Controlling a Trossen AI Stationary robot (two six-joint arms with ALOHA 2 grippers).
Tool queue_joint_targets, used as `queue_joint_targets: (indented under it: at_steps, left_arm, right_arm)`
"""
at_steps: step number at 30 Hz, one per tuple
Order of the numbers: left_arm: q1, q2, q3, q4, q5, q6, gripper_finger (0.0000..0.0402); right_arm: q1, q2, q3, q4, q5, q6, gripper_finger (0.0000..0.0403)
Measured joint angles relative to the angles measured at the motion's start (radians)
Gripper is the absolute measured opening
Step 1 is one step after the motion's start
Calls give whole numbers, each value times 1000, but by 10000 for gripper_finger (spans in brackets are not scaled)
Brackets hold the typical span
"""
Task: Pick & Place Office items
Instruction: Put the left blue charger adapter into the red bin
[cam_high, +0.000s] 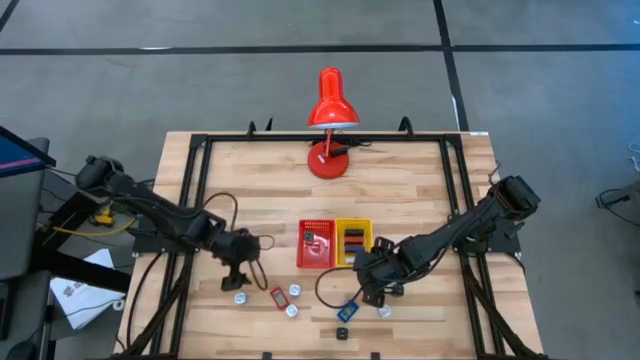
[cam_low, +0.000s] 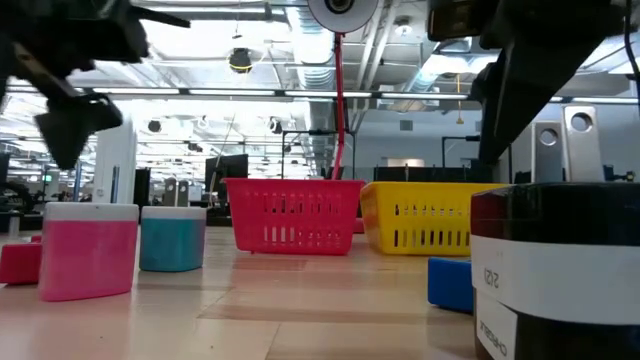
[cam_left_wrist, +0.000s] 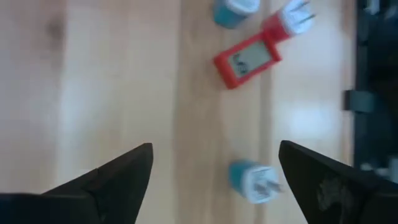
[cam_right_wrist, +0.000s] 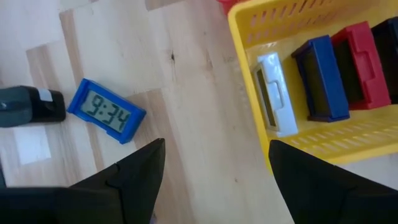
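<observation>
**Both jaws open and empty: watch the crowded pickups**

Your left gripper (cam_left_wrist: 211, 180) hangs over the counter (cam_high: 420, 190) with its jaws spread wide and holding nothing; a small blue-and-white plug piece (cam_left_wrist: 254, 182) lies on the wood between the fingertips, nearer one of them, and a red clock (cam_left_wrist: 247, 60) sits farther ahead with two more small pieces beside it; close off-centre and you could knock the plug piece away instead of gripping it.

Your right gripper (cam_right_wrist: 214, 177) also stands open and empty, beside the yellow tray (cam_right_wrist: 242, 37); the blue clock (cam_right_wrist: 106, 110) lies ahead of one fingertip, a black piece (cam_right_wrist: 28, 106) just beyond it; descend carelessly and a finger may catch the tray wall, or shove the clock into the black piece.
</observation>
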Motion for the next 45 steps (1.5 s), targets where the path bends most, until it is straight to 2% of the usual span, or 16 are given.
queue_joint_targets:
  at_steps: [5,9,12,20,25,40,45]
  left_arm:
    - [-50,-39,-74,108,-7,-30,349]
    - [-72,-11,-74,113,-18,-63,343]
    - [-132,39,-41,112,-27,-64,334]
    - [-286,228,62,-36,-166,-68,315]
    - [-317,291,87,-19,-165,-70,315]
    - [-389,303,88,-66,-133,-111,298]
    - [-412,363,88,-59,-143,-33,290]
  right_arm:
    - [0,0,0,3,3,5,279]
    - [0,0,0,3,3,8,279]
    - [-6,0,0,1,3,8,279]
    - [-34,0,0,-6,2,-1,279]
    - [-46,0,0,-12,0,-3,279]
    - [-42,0,0,-22,-1,-3,279]
    - [-42,0,0,-22,-1,-2,279]
